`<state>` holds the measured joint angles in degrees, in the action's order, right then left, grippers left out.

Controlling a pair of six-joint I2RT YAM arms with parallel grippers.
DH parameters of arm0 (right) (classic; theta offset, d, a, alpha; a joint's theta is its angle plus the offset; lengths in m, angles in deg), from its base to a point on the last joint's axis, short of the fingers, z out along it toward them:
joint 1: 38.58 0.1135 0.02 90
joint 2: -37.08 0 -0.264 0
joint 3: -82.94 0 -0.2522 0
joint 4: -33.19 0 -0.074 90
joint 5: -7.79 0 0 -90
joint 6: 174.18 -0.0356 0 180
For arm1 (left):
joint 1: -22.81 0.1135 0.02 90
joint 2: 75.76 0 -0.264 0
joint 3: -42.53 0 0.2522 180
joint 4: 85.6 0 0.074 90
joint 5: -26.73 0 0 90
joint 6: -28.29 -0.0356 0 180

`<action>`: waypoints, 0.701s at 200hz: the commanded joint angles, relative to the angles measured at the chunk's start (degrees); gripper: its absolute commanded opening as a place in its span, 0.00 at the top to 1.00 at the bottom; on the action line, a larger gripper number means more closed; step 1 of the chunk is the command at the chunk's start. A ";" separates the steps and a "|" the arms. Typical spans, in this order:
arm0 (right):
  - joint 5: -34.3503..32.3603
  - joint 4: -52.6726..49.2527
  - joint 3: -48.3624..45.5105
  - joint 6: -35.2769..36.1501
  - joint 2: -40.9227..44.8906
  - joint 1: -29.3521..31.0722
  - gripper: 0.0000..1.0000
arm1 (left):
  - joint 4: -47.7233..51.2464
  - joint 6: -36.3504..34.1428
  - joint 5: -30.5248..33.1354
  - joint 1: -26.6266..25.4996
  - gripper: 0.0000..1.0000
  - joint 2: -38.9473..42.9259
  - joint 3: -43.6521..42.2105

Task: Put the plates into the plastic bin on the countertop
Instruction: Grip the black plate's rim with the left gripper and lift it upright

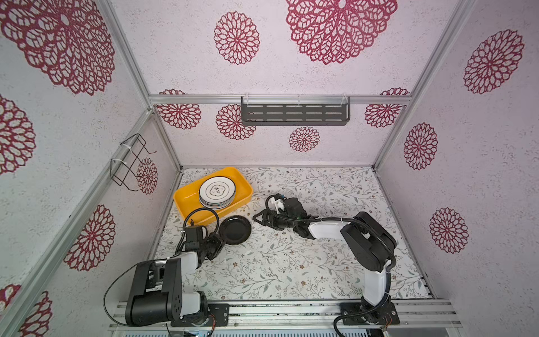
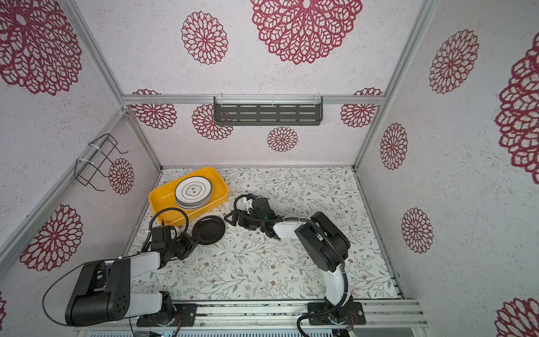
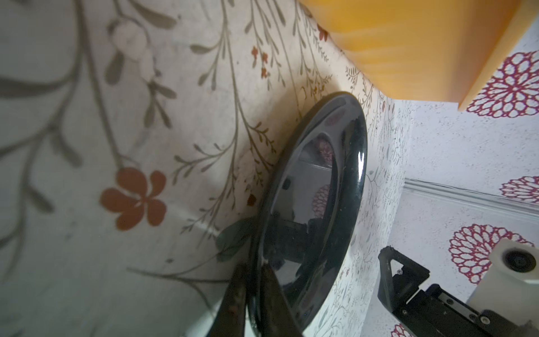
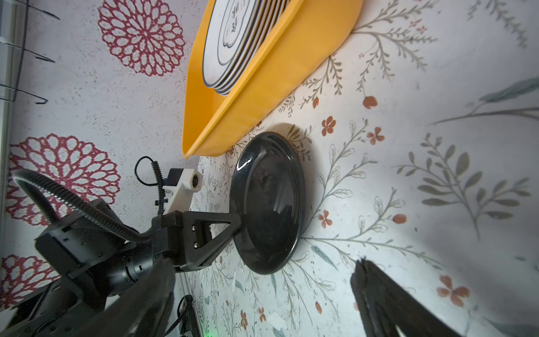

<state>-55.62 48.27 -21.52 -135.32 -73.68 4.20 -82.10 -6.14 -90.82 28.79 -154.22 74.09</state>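
Both top views are bright and evenly lit, with soft shadows on the surface (image 1: 277,271), and wide-angle distortion stretches the walls (image 1: 481,175) most toward 3 and 9 o'clock. In the left wrist view the glossy black plate (image 3: 318,186) mirrors the room with a white glint on its rim, and the yellow bin (image 3: 408,43) beyond it is smeared. In the right wrist view the fingers (image 4: 385,300) of the right hand (image 4: 264,261) are dark out-of-focus blurs.

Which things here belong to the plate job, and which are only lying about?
Part of the job: black plate, gripped at its rim by the left gripper; stack of white plates; yellow bin; countertop.
Just there: grey slotted shelf; black wire rack on the wall.
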 commanded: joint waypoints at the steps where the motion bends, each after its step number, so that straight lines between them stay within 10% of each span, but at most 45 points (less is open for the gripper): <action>1: -0.83 1.66 0.27 -0.06 4.78 -0.47 0.01 | -2.40 1.13 0.02 -0.18 0.91 0.45 -0.17; 140: -6.17 -8.96 -0.65 8.29 19.89 -7.64 0.01 | 19.74 -2.78 -3.08 -10.40 1.00 4.45 21.34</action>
<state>-59.56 41.93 -22.25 -131.19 -58.03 -2.38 -65.53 -7.08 -93.07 19.72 -149.39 90.68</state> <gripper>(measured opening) 0.989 0.084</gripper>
